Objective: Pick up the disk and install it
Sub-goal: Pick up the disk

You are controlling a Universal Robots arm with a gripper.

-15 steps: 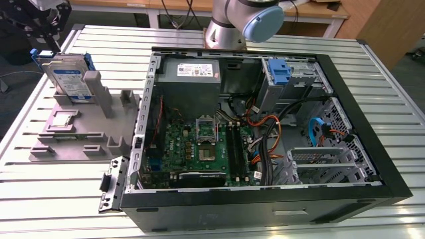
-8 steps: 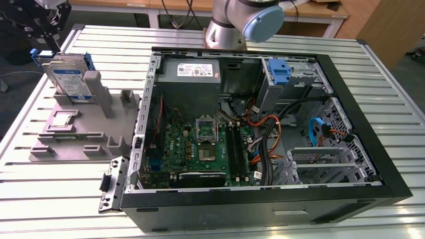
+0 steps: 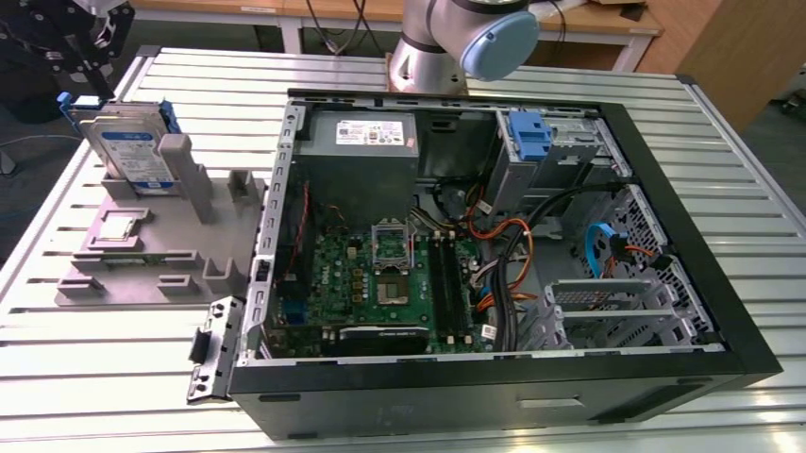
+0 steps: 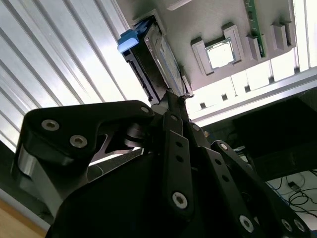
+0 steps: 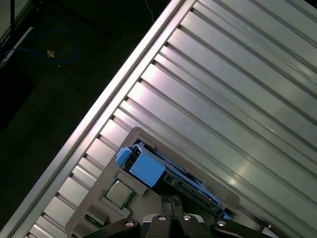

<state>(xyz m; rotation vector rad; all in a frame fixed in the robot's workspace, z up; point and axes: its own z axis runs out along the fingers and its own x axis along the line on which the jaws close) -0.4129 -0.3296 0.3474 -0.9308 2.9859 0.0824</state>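
Observation:
The disk (image 3: 130, 146) stands on edge in a slot of the grey holder (image 3: 151, 255) at the exterior view's left, a silver drive with a blue-and-white label and blue carrier frame. My gripper (image 3: 96, 83) hangs just above its top edge. In both wrist views the fingertips sit pressed together with nothing between them, right over the disk (image 4: 153, 59) (image 5: 148, 168); the gripper (image 4: 174, 95) (image 5: 171, 199) is shut and apart from the drive.
An open computer case (image 3: 743, 311) lies to the exterior view's right of the holder, with a blue bracket (image 3: 531, 137) in its drive bay. A processor chip (image 3: 120, 229) rests in the holder. Everything sits on a slatted metal table (image 3: 101, 377). The arm's base (image 3: 435, 47) stands behind the case.

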